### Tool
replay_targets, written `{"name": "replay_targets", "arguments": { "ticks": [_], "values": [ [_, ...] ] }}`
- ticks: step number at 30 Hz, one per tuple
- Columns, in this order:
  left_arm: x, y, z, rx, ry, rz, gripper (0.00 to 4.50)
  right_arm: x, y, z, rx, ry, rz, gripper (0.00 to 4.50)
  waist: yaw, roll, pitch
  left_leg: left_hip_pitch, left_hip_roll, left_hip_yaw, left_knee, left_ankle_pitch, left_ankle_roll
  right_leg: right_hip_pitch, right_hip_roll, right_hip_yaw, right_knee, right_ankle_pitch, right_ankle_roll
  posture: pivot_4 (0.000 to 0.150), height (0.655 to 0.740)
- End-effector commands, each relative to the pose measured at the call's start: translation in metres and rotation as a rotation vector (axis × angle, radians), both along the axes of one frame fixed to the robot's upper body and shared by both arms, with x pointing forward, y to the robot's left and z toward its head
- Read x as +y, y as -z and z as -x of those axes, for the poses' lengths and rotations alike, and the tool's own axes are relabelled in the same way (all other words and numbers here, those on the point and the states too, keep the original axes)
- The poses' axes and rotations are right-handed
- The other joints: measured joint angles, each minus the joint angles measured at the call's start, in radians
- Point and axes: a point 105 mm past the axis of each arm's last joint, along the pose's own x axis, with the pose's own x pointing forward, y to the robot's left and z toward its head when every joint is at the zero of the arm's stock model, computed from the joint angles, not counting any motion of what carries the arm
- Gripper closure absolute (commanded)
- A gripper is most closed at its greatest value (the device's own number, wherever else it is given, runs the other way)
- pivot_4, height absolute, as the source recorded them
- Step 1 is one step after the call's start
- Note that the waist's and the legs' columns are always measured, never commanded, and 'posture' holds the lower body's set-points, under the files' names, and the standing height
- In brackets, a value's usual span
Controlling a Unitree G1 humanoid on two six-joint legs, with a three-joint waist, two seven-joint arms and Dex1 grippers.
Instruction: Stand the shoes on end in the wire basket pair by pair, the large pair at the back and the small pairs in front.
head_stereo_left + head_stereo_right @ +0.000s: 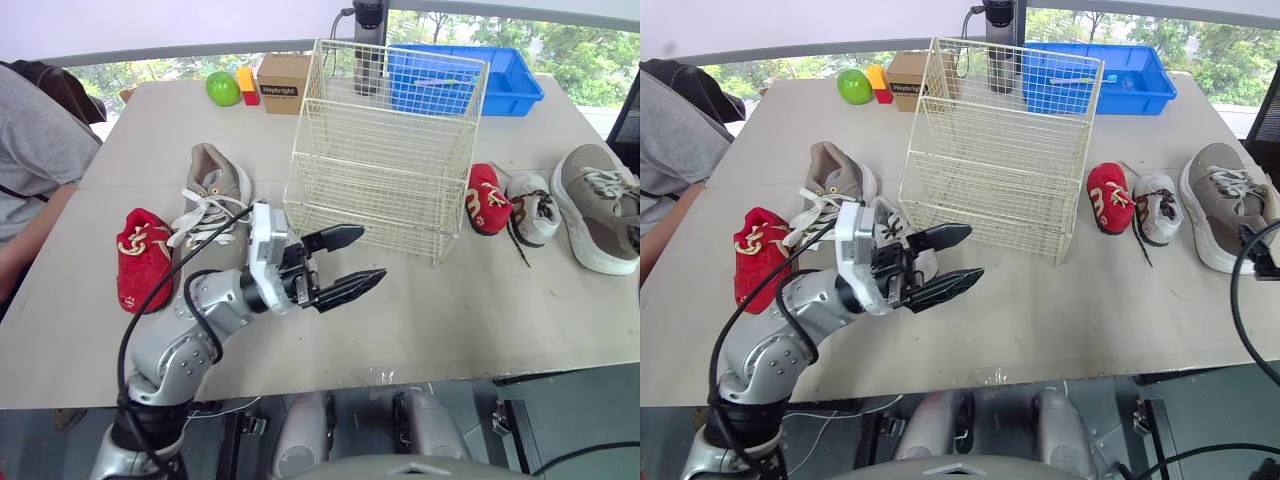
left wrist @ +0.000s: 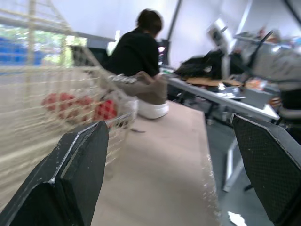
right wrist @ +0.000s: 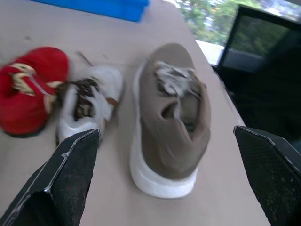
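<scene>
Cream wire basket (image 1: 385, 150) was found empty at frame centre; no pair had been stood in it. Shoes (image 1: 486, 198) were left lying on the table (image 1: 450, 310), three each side. Left gripper (image 1: 372, 253) was spread, empty; right gripper (image 3: 165, 132) was spread toward the tan shoe (image 3: 169, 94).

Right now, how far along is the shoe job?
Done: nothing; the wire basket holds no shoes. In hand: nothing; the left gripper is open before the basket, the right gripper open over a tan shoe. To do: every pair, all lying on the table.
</scene>
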Motion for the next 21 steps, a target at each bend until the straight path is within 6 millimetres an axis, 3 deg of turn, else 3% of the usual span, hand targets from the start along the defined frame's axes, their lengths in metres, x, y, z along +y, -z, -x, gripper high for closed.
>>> {"name": "replay_targets", "arguments": {
  "ticks": [1, 7, 11, 14, 17, 21],
  "values": [
    [-0.004, 0.001, 0.005, -0.017, 0.036, 0.006, 0.0, -0.015, 0.008, -0.013, -0.027, 0.095, 0.023, 0.06, -0.004, 0.0, 0.0, 0.0, 0.0, 0.0, 0.0, 0.0, 0.0, 0.0, 0.0, 0.001, 0.0, 0.0, 0.0, 0.15, 0.74],
    [-0.006, 0.0, 0.009, -0.023, 0.041, -0.001, 0.0, -0.047, 0.023, -0.036, -0.039, 0.253, 0.009, 0.06, -0.003, 0.0, 0.0, -0.001, 0.0, 0.0, 0.0, 0.0, 0.0, 0.0, 0.0, 0.001, 0.0, 0.0, 0.0, 0.15, 0.74],
    [-0.01, -0.007, 0.015, -0.031, 0.037, 0.002, 0.0, -0.046, 0.029, -0.057, -0.054, 0.205, -0.02, 0.06, -0.004, 0.0, 0.0, -0.001, 0.0, 0.0, 0.0, 0.0, 0.0, 0.0, 0.001, 0.002, 0.0, 0.0, 0.0, 0.15, 0.74],
    [-0.014, -0.012, 0.016, -0.034, 0.038, 0.006, 0.0, -0.048, 0.049, -0.072, -0.022, 0.171, -0.147, 0.06, -0.004, 0.0, 0.0, -0.001, 0.0, 0.001, 0.0, 0.0, 0.0, 0.0, 0.002, 0.004, 0.0, 0.001, 0.002, 0.15, 0.74],
    [-0.017, -0.016, 0.02, -0.046, 0.076, -0.002, 0.0, -0.051, 0.056, -0.081, -0.031, 0.134, -0.201, 0.89, -0.006, -0.002, -0.001, 0.0, 0.0, 0.001, 0.0, 0.0, 0.0, 0.0, 0.007, 0.01, 0.0, 0.002, 0.004, 0.15, 0.74],
    [-0.019, -0.02, 0.025, -0.052, 0.121, -0.018, 0.0, -0.049, 0.057, -0.081, -0.022, 0.101, -0.191, 2.49, -0.007, -0.003, -0.002, 0.001, 0.0, 0.002, 0.0, 0.0, 0.0, 0.001, 0.011, 0.02, 0.0, 0.002, 0.003, 0.15, 0.74]
  ]
}}
